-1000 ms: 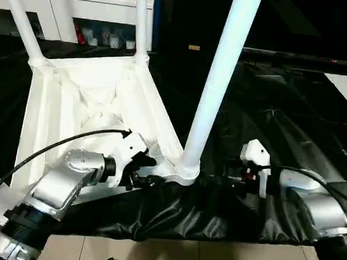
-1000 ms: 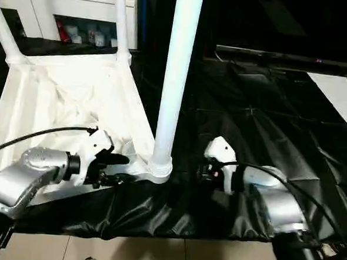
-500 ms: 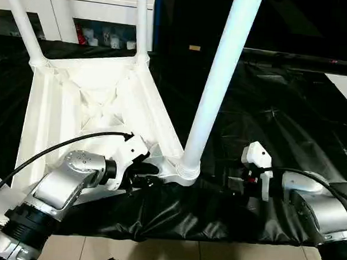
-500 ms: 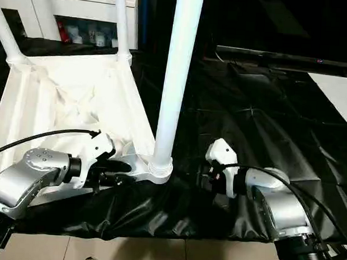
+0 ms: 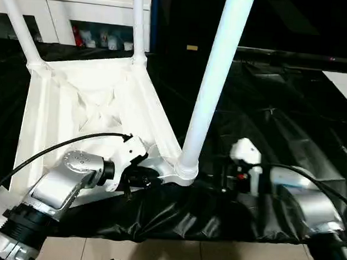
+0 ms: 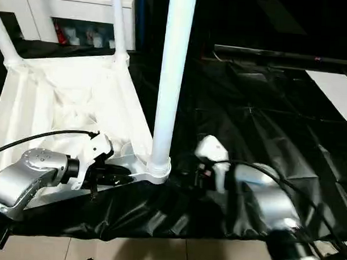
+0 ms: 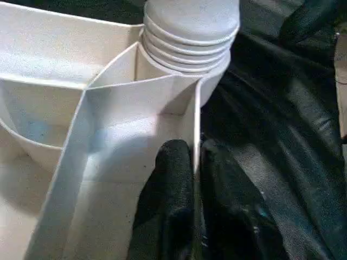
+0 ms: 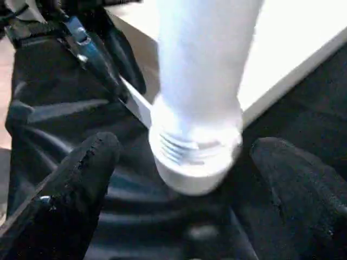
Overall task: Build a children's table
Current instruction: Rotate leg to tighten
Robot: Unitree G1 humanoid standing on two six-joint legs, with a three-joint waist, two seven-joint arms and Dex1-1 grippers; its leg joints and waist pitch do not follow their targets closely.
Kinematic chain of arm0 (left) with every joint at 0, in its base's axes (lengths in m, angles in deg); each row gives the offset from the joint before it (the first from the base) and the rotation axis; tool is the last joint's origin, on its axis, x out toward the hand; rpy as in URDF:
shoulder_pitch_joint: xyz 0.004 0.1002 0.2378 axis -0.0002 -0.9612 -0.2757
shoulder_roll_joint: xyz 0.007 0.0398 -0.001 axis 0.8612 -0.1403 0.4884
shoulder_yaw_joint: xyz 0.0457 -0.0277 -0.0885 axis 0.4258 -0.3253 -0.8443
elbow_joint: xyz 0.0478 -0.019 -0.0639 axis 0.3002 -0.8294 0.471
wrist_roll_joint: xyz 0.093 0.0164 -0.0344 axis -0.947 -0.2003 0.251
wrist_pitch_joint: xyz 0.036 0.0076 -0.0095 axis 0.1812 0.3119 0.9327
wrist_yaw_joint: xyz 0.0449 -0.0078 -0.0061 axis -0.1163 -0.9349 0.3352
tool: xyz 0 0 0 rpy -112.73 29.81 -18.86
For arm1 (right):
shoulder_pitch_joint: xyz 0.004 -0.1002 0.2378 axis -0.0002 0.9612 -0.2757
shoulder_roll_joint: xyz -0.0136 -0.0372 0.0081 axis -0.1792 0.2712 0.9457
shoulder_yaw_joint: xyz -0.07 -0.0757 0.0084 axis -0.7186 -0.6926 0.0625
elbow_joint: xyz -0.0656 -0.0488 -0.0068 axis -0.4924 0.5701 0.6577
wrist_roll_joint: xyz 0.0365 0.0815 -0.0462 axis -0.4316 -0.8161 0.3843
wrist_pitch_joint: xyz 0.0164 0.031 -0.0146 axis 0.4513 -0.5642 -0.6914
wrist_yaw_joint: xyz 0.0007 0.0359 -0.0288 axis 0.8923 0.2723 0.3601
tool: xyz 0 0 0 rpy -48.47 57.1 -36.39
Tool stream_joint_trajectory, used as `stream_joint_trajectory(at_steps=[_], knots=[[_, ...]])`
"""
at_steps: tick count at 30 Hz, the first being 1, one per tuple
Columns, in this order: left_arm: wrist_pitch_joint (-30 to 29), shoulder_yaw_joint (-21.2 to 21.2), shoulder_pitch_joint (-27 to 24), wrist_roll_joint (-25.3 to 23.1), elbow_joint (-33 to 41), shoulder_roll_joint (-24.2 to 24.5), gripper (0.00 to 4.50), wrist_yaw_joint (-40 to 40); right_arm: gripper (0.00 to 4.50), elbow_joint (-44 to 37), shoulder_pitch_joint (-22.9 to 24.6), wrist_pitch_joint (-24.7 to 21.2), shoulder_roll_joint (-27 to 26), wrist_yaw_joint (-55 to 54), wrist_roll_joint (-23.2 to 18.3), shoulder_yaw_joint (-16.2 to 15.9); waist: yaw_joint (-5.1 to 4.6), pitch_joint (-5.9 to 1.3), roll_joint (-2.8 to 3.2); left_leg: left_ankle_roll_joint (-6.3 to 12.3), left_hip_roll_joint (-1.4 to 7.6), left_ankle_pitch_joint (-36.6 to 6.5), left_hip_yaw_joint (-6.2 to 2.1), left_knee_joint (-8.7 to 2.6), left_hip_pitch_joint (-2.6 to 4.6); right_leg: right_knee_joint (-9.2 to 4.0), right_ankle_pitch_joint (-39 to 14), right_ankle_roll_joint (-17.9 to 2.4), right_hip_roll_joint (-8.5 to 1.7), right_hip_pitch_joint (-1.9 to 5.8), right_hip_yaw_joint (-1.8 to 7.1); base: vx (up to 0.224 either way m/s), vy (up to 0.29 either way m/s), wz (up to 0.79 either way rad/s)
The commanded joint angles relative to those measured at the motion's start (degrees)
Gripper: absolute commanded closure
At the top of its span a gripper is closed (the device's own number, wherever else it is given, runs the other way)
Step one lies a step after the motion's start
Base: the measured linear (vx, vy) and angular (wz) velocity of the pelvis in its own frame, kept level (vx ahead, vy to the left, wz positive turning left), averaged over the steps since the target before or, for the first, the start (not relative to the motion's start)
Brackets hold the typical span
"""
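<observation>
Left wrist view: left pincer [image 7: 193, 179] pinches the top's rim [image 7: 196, 124]; right pincer [image 8: 187, 179], wide, should square up around the leg [image 8: 203, 81] before closing.

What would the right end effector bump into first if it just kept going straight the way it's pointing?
Most likely the near table leg, at its ribbed base in the corner socket. The right end effector is open, its fingers wide on either side of that base, though depth is hard to judge.

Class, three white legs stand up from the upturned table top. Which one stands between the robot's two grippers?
The near-corner leg, the one closest to the camera. The left gripper clamps the top's wall beside its socket; the open right gripper faces it. The other two stand at far corners.
</observation>
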Motion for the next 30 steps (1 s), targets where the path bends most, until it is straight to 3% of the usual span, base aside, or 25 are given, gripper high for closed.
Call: stream_joint_trajectory(at_steps=[1,5,6,8,10,11,12,15,18,19,21,25,30], knots=[[0.2,1.0,-1.0,-0.6,-0.9,1.0,4.35,1.4,0.0,3.0,-2.4,2.8,-0.3,-1.4,3.1,-1.4,0.16,-3.45,0.52,-0.73,1.34,-15.7,-1.16,-4.28,0.51,-4.39,-17.4,-10.5,-3.47,2.17,2.05,0.0,0.0,0.0],[1.6,1.8,-1.5,-0.6,-0.5,1.9,4.47,3.7,0.0,10.6,-7.0,6.5,-3.1,-3.4,5.5,-2.8,-0.08,-3.37,0.42,-0.99,1.29,-16.4,-1.0,-4.2,0.75,-4.55,-18.9,-10.4,-3.49,2.0,2.19,0.0,0.0,0.0],[2.1,1.9,-1.5,-0.6,-0.7,1.9,4.47,4.1,0.0,11.8,-7.9,6.7,-4.0,-2.7,5.1,-2.9,-0.14,-3.4,0.06,-0.78,1.37,-15.9,-0.99,-4.28,0.64,-4.46,-17.9,-10.3,-3.4,2.12,2.2,0.0,0.0,0.0],[2.3,1.9,-1.5,-0.6,-0.8,1.9,4.47,4.3,0.0,12.1,-8.2,6.8,-4.2,-2.5,5.0,-3.0,-0.08,-3.43,0.38,-0.78,1.39,-15.5,-1.04,-4.33,0.68,-4.29,-17.1,-10.6,-3.4,2.12,2.21,0.0,0.0,0.0],[3.2,2.0,-1.4,-0.4,-1.1,1.8,4.5,5.4,0.36,14.1,-9.5,7.7,-5.2,-1.6,4.7,-3.2,-0.07,-3.48,-0.03,-0.61,1.38,-14.9,-0.98,-4.28,0.57,-4.01,-15.7,-10.9,-3.39,2.25,2.22,0.0,0.0,0.0],[3.2,2.0,-1.4,-0.4,-1.1,1.8,4.5,5.4,0.36,14.1,-9.5,7.7,-5.2,-1.6,4.7,-3.2,-0.01,-3.52,0.11,-0.56,1.39,-14.8,-0.97,-4.27,0.62,-4.05,-15.7,-10.9,-3.48,2.23,2.24,0.0,0.0,0.0],[3.4,2.1,-1.3,-0.5,-1.2,1.8,4.5,5.5,0.36,15.3,-10.1,8.6,-5.6,-0.8,4.9,-3.6,-0.08,-3.51,-0.39,-0.42,1.42,-14.6,-0.89,-4.25,0.56,-4.1,-15.6,-10.9,-3.47,2.24,2.22,0.0,0.0,0.0],[3.8,2.3,-1.1,-0.4,-1.5,2.0,4.5,6.1,0.79,18.6,-11.4,10.7,-6.5,0.0,5.0,-3.7,0.03,-3.42,-0.26,-0.33,1.42,-14.5,-0.87,-4.24,0.62,-4.12,-16.9,-10.8,-3.63,2.13,2.29,0.0,0.0,0.0],[4.1,2.4,-0.9,-0.5,-1.7,2.2,4.5,6.7,0.85,20.0,-12.1,11.5,-7.1,0.4,4.9,-3.8,0.02,-3.37,-0.53,-0.29,1.46,-14.6,-0.87,-4.28,0.63,-4.22,-17.7,-10.4,-3.64,2.1,2.32,0.0,0.0,0.0],[4.4,2.6,-0.6,-0.9,-2.2,2.3,4.5,7.2,1.11,21.6,-13.0,12.0,-7.6,1.0,4.9,-3.9,-0.01,-3.34,-0.67,-0.27,1.48,-14.7,-0.87,-4.31,0.66,-4.24,-18.0,-10.4,-3.63,2.04,2.3,0.0,0.0,0.0],[4.6,2.7,-0.4,-1.0,-2.5,2.3,4.5,7.5,1.23,22.7,-13.5,12.4,-8.0,1.3,5.0,-3.9,-0.01,-3.34,-0.47,-0.41,1.52,-15.0,-0.94,-4.36,0.7,-4.23,-18.4,-10.4,-3.67,2.01,2.3,0.0,0.0,0.0],[5.0,2.6,0.0,-1.3,-3.3,2.3,4.5,7.7,1.48,24.5,-14.2,13.4,-8.5,1.3,5.4,-3.7,-0.1,-3.25,-0.67,-0.72,1.48,-16.1,-1.0,-4.41,0.7,-4.4,-20.2,-9.8,-3.72,1.96,2.33,0.0,0.0,0.0],[5.4,1.1,1.4,-2.3,-6.6,0.2,4.5,4.1,1.72,27.5,-14.9,14.5,-10.4,-2.1,4.7,-1.3,-0.24,-3.04,-0.46,-1.35,1.42,-18.4,-1.13,-4.48,0.96,-4.91,-24.5,-9.2,-3.8,1.68,2.33,0.0,0.0,0.0]])
